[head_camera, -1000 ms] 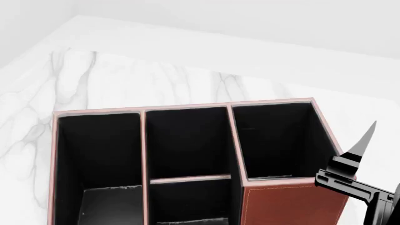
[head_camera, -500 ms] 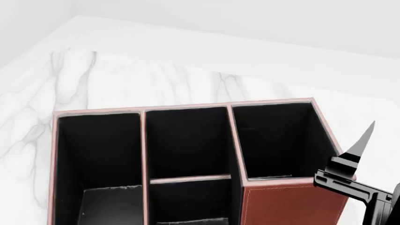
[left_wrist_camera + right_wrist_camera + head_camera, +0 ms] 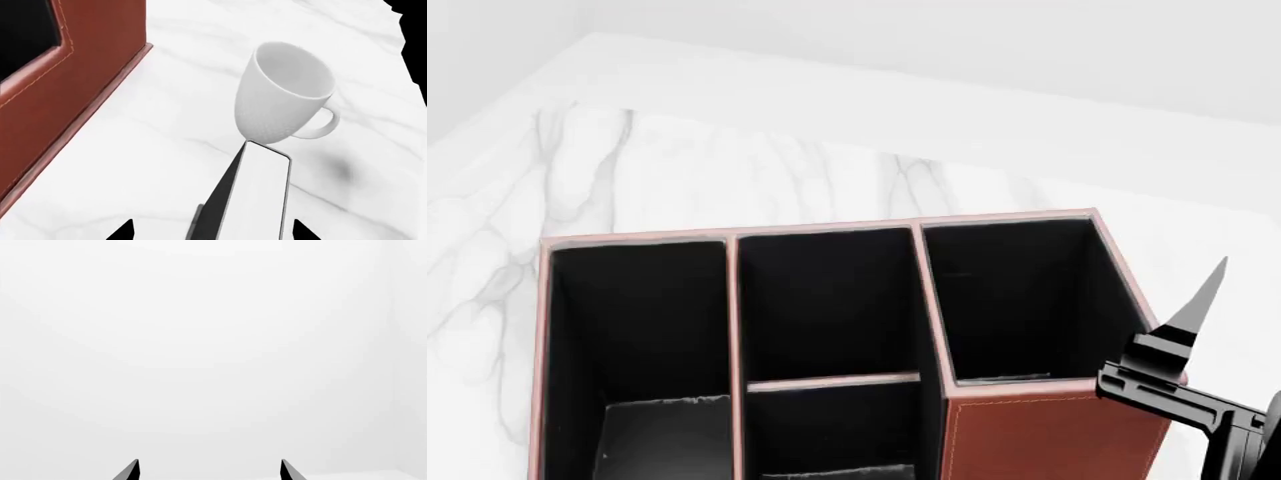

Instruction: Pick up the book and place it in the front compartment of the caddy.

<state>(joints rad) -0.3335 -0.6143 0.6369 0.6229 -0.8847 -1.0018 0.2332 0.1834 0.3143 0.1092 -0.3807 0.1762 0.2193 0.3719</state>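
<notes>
Judging from the left wrist view, the step in hand is taken to be the grasp on the book [image 3: 260,195], which stands on edge on the marble surface [image 3: 153,150] with its white page edge facing the camera and its black cover to one side. The left claw [image 3: 211,231] is spread apart with its two tips straddling the book; one tip lies just beside the page edge and the other is clear of the cover, so no clamping is seen. The far end of the book is close to, perhaps touching, the base of the white mug [image 3: 283,97], and the caddy [image 3: 1028,430] wall is near on the other side. The claw should be centred on the book before it is closed, so that the book is not pushed over or driven into the mug, and a straight lift is advised until the caddy rim is cleared. In the head view the front compartment [image 3: 827,430] is taken to be the small cell at 6 o'clock from the low divider [image 3: 827,381]; the book should be lowered there upright. The right claw [image 3: 210,470], at 4 o'clock from the caddy, is held apart and empty.
</notes>
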